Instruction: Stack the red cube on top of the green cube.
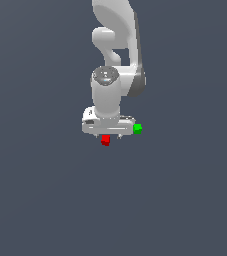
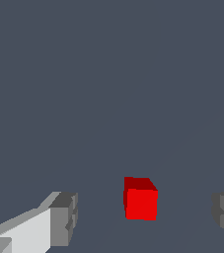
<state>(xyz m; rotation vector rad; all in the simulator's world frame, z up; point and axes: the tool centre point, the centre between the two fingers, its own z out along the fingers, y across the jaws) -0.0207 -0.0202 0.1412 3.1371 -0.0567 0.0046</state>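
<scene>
The red cube (image 1: 105, 140) lies on the dark grey floor just under the white gripper (image 1: 108, 136). In the wrist view the red cube (image 2: 140, 199) sits between the two grey fingertips (image 2: 64, 217), with a gap on each side, so the gripper (image 2: 145, 215) is open and touches nothing. The green cube (image 1: 137, 128) rests on the floor at the hand's side toward the exterior view's right. It is out of the wrist view.
The white arm (image 1: 116, 45) rises above the hand toward the top of the exterior view. Around the cubes there is only the flat dark grey floor (image 1: 45, 190).
</scene>
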